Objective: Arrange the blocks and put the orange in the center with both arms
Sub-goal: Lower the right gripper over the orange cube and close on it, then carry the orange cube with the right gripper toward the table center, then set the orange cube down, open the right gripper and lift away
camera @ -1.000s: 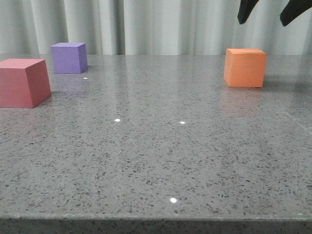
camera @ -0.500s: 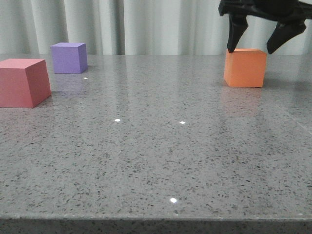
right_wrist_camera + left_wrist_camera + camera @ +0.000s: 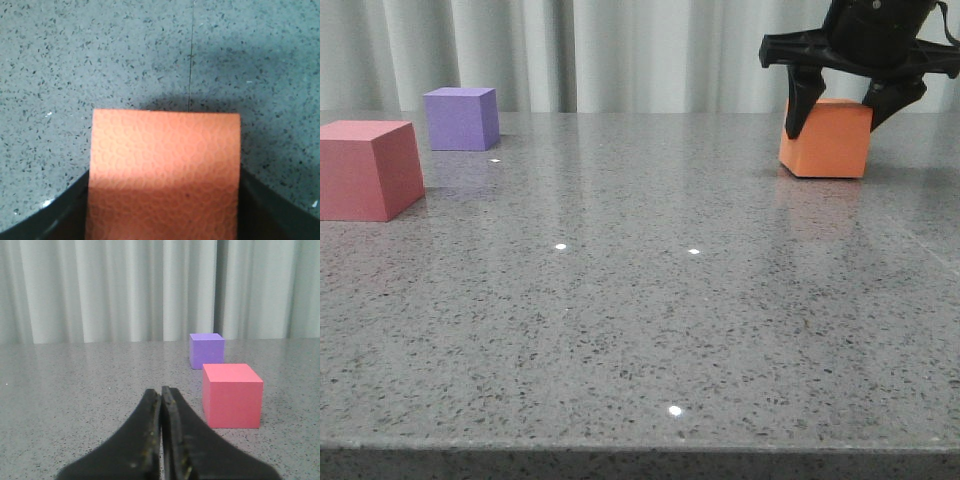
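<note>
Right end effector [image 3: 842,118] clamped on orange cube [image 3: 825,140]; left end effector [image 3: 161,432] closed.

Bench [image 3: 640,330]: red cube [image 3: 368,168] front left, purple cube [image 3: 462,118] just behind it, orange cube [image 3: 826,140] far right between right gripper [image 3: 844,113] jaws.

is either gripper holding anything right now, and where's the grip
Yes. The right gripper is closed on the matte orange cube; the left gripper is shut and empty.
</note>
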